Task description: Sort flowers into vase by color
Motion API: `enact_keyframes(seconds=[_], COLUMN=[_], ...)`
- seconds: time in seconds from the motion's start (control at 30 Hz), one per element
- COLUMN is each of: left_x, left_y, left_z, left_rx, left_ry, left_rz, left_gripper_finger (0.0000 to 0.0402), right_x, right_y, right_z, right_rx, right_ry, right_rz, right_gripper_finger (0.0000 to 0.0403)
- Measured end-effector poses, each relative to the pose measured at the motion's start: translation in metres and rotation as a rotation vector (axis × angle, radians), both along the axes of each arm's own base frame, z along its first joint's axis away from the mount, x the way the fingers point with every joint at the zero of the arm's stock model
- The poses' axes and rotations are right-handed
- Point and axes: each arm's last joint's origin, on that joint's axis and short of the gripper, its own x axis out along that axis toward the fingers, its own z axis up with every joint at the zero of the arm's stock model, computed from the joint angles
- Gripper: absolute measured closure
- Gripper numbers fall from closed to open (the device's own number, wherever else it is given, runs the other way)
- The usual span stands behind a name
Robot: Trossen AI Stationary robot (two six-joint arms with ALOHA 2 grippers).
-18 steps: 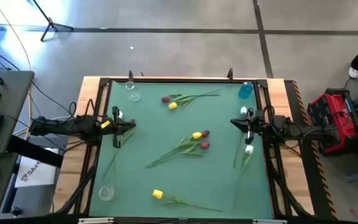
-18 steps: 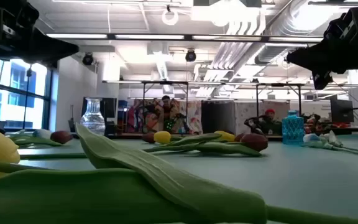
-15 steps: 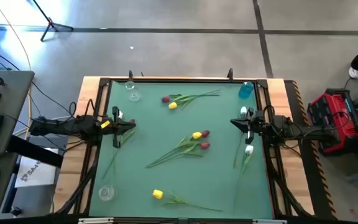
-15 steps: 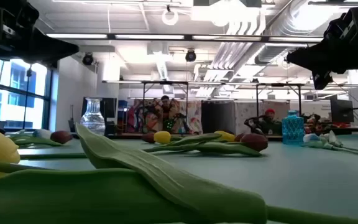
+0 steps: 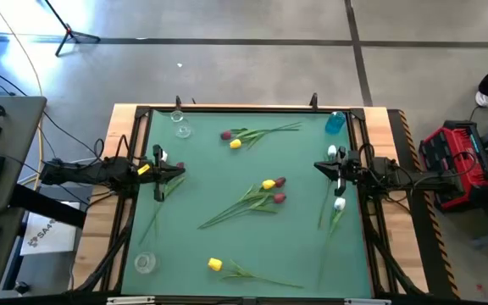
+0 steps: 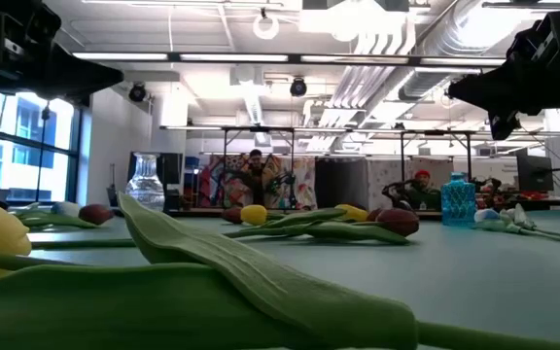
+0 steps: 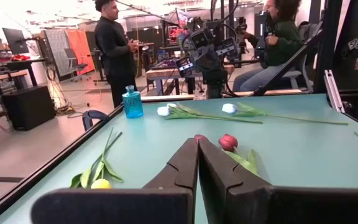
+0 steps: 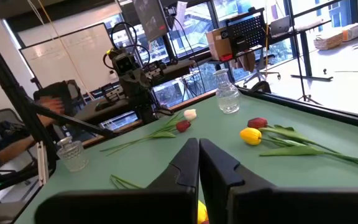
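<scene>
Tulips lie flat on the green table [image 5: 227,229]. A red and yellow pair [image 5: 231,140] is near the far edge, and a yellow and red cluster [image 5: 271,190] sits mid-table. One yellow tulip [image 5: 214,264] is by the near edge. White tulips [image 5: 339,203] lie under the right arm; a white and a red one [image 8: 186,119] lie by the left arm. My left gripper [image 5: 181,172] hovers shut at the table's left side, its fingers closed together [image 7: 198,140]. My right gripper [image 5: 316,166] hovers shut at the right side [image 8: 198,143]. Neither holds anything.
A blue vase [image 5: 335,121] stands at the far right corner. A clear vase [image 5: 180,127] stands at the far left, and a clear glass [image 5: 145,263] at the near left corner. A raised frame rims the table. People stand in the room beyond.
</scene>
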Motion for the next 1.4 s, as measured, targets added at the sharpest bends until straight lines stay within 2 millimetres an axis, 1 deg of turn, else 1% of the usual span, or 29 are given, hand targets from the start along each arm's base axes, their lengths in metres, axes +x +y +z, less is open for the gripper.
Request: enact_keyframes(seconds=[0.7,0.9,1.27,1.4], left_x=[0.0000,0.0000,0.0000,0.0000], left_y=[0.0000,0.0000,0.0000,0.0000], left_z=[-0.0001,-0.0001,0.0000,0.0003], left_rx=[0.000,0.001,0.000,0.000], left_ry=[0.000,0.000,-0.001,-0.003], left_rz=[0.000,0.000,0.000,0.000], left_gripper_finger=[0.0401,0.0401,0.0401,0.0401], right_x=[0.0000,0.0000,0.0000,-0.0006], right_y=[0.0000,0.0000,-0.0001,-0.0020], right_z=[0.0001,0.0001,-0.0001,0.0010], right_rx=[0.000,-0.058,-0.051,-0.073], right_ry=[0.000,0.013,0.012,0.011], right_rz=[0.000,-0.003,-0.005,-0.077], right_gripper_finger=[0.0403,0.0403,0.0403,0.0403])
